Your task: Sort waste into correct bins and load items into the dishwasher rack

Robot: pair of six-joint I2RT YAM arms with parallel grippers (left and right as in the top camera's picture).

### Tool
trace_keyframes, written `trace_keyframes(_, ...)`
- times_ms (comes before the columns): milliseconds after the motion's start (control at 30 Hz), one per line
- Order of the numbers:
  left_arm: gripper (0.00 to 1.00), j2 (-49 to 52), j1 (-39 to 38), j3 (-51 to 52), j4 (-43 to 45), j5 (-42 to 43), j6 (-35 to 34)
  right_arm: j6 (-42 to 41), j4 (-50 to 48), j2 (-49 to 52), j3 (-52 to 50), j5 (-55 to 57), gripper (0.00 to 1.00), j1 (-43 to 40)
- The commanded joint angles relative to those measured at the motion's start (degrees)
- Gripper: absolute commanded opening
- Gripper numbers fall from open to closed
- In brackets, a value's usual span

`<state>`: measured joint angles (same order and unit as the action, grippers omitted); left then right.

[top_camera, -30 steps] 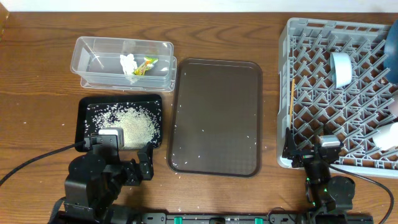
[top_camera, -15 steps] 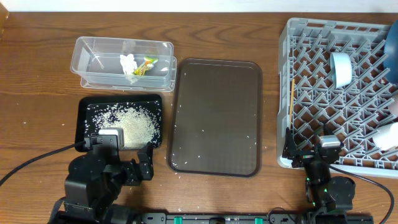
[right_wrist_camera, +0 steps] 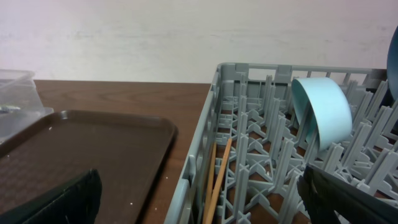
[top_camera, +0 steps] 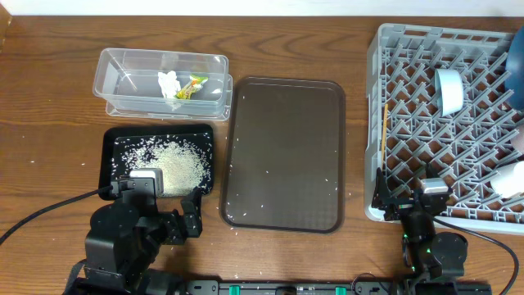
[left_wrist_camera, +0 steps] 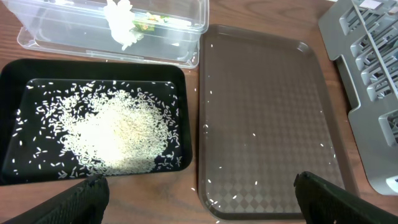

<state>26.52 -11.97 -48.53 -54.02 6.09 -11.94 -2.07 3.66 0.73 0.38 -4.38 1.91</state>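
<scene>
**Resting arms beside sorted waste and a loaded rack**

At far left the clear tub (top_camera: pixel 123 82) sits on the worktop (top_camera: pixel 49 98). It holds the crumpled tissue (top_camera: pixel 169 83) and the yellow-green wrapper (top_camera: pixel 193 86) side by side. Just in front of it, the black tray (top_camera: pixel 110 160) carries the heaped rice grains (top_camera: pixel 176 164). A few stray grains lie on the brown serving tray (top_camera: pixel 285 123) to its right. The left fingers (left_wrist_camera: pixel 196 200), near the front edges of both trays, are spread wide and grip nothing. Further right stands the grey rack (top_camera: pixel 393 41). The chopsticks (top_camera: pixel 384 131) lie along its left side, and the light-blue bowl (top_camera: pixel 449 90) stands on edge among the pegs. The right fingers (right_wrist_camera: pixel 199 199), at the rack's front left corner, are likewise spread wide and empty.
</scene>
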Motion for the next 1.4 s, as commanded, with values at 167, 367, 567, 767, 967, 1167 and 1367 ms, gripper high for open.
trace_keyframes(167, 0.98, -1.3, 0.8, 1.8, -1.2, -0.3, 1.2, 0.4, 0.2, -0.3, -0.1, 0.1, 0.99, 0.6)
trace_keyframes(367, 0.98, -9.7, 4.2, 15.7, 10.3, -0.4, 1.2, 0.4, 0.2, -0.3, -0.1, 0.1, 0.99, 0.6)
trace_keyframes(567, 0.98, -19.9, 7.6, 32.2, 28.0, 0.8, 1.2, 0.5, 0.2, -0.3, -0.1, 0.1, 0.99, 0.6)
trace_keyframes(767, 0.98, -25.0, 9.6, 41.8, 42.9, 0.8, 3.5, 0.4, 0.2, -0.3, -0.1, 0.1, 0.99, 0.6)
trace_keyframes(967, 0.98, -26.4, 10.3, 48.4, 51.7, 0.8, 7.4, 0.4, 0.2, -0.3, -0.1, 0.1, 0.99, 0.6)
trace_keyframes(1167, 0.98, -26.4, 10.3, 48.3, 50.7, 0.8, 7.4, 0.5, 0.2, -0.3, -0.1, 0.1, 0.99, 0.6)
trace_keyframes(1367, 0.98, -26.5, 10.3, 48.3, 50.7, 0.8, 7.4, 0.5, 0.2, -0.3, -0.1, 0.1, 0.99, 0.6)
